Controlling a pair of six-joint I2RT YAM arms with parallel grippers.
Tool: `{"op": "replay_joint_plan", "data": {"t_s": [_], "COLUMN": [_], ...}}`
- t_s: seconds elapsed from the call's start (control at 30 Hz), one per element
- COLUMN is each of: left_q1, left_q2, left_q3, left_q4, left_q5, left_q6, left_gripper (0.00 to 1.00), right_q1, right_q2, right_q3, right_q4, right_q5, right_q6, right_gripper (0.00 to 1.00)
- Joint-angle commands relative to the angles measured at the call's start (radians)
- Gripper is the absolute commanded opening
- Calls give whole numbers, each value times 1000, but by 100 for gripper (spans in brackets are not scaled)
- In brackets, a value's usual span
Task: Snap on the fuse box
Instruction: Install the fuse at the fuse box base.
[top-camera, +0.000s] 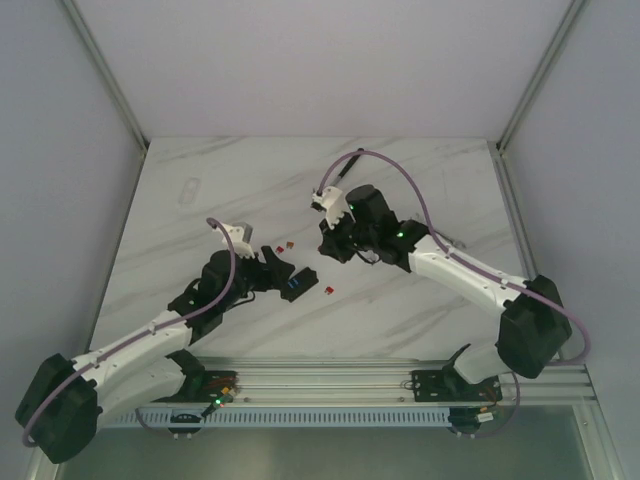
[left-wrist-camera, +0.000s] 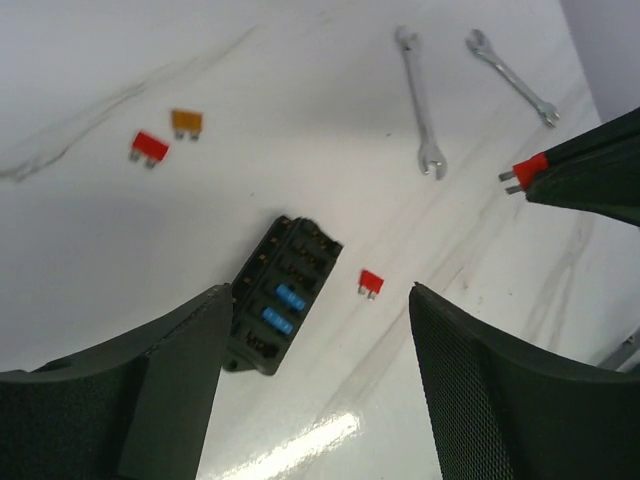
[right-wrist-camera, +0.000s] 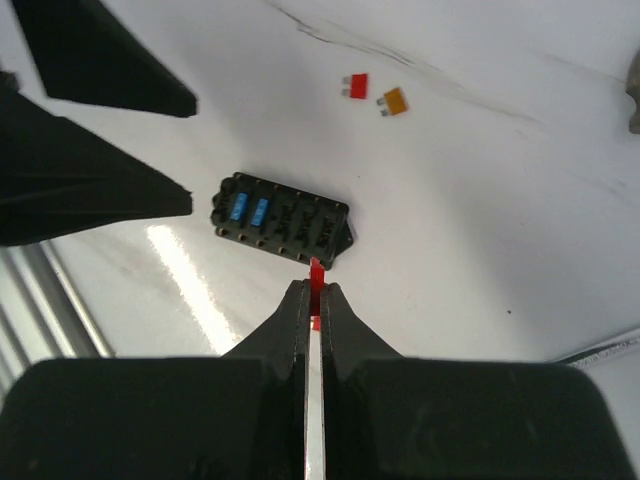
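The left pincer (left-wrist-camera: 320, 320) hung released over the white bench (left-wrist-camera: 120, 240), jaws wide apart and grasping nothing. The fuse box (left-wrist-camera: 280, 295) lay flat on the bench just beyond those jaws, nearer the left one, with two blue fuses seated in it. A loose red fuse (left-wrist-camera: 370, 283) lay just beside the box. The right pincer (right-wrist-camera: 315, 295) was clenched on a held red fuse (right-wrist-camera: 316, 270). Farther off lay a far red fuse (left-wrist-camera: 149, 147), an orange fuse (left-wrist-camera: 186, 122) and two wrenches (left-wrist-camera: 420, 105).

No legible text or markings
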Motion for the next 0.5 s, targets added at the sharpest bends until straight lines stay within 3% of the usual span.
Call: {"op": "replay_joint_plan", "data": {"t_s": [0.0,0.2,0.47], "left_q1": [7,22,30], "left_q2": [-23,12,60], "left_q3": [-37,-72,-86], "left_q4": [-64,-73,-53], "left_q5": [-90,-105,-93], "left_q6": [-149,-261,-334], "left_gripper": [81,81,77], "right_q1": [49,112,172], "right_q2": [42,140,261], "right_q3": [57,96,144], "right_q4": [9,-24,-59], "right_q5": [201,321,364], "right_q6": [56,103,159], "right_gripper": [0,0,0]}}
